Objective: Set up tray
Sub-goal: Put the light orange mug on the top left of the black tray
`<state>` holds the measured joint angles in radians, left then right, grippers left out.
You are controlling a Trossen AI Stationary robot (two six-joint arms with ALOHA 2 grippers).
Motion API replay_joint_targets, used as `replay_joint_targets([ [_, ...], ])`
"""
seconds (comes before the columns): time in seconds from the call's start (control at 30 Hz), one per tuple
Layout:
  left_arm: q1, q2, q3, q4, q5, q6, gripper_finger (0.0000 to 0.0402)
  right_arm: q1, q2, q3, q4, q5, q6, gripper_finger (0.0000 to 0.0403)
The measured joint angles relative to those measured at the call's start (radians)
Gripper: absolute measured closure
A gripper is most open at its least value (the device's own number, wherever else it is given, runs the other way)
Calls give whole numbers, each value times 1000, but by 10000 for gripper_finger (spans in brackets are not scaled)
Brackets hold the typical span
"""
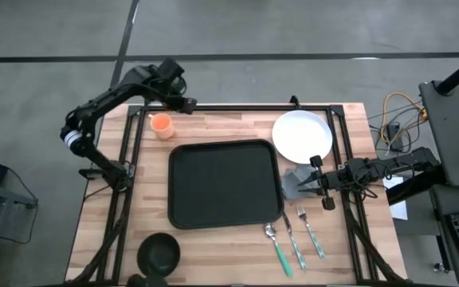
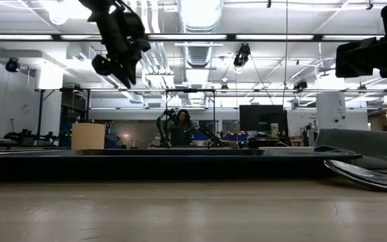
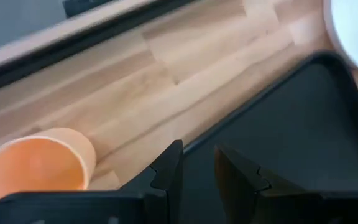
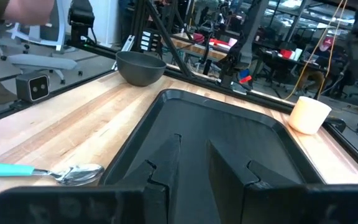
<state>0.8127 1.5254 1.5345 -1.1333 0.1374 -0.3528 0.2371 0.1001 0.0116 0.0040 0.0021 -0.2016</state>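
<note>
1. My left gripper (image 1: 191, 104) hangs above the far edge of the bench (image 1: 221, 127), fingers (image 3: 166, 171) a narrow gap apart, holding nothing.
2. The orange cup (image 1: 162, 124) stands upright just beside and below that gripper, on bare wood.
3. The tray (image 1: 225, 184) lies flat mid-bench, between my two grippers; its far rim is just under the left one. I see nothing in it.
4. My right gripper (image 1: 315, 182) hangs well above the bench at the tray's right side, fingers slightly apart, pointing across the tray. I see nothing clamped.
5. The grey napkin (image 1: 296, 183) lies well below that gripper's tips; they do not touch.
6. Beside the right gripper: white plate (image 1: 302, 134) on one side, spoon (image 1: 276, 242), knife and fork on the other.
7. A dark bowl (image 1: 158, 253) sits well away from both grippers, at the near left corner.
</note>
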Motion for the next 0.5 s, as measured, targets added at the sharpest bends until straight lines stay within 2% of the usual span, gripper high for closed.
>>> replay_joint_targets([
  [0.17, -11, -82, 6, -51, -139, -65, 331, 0, 0, 0, 0, 0, 0, 335],
  [0.37, 9, -202, -114, -72, -111, -134, 331, 0, 0, 0, 0, 0, 0, 335],
  [0.5, 19, -252, -199, -61, -138, -139, 331, 0, 0, 0, 0, 0, 0, 335],
])
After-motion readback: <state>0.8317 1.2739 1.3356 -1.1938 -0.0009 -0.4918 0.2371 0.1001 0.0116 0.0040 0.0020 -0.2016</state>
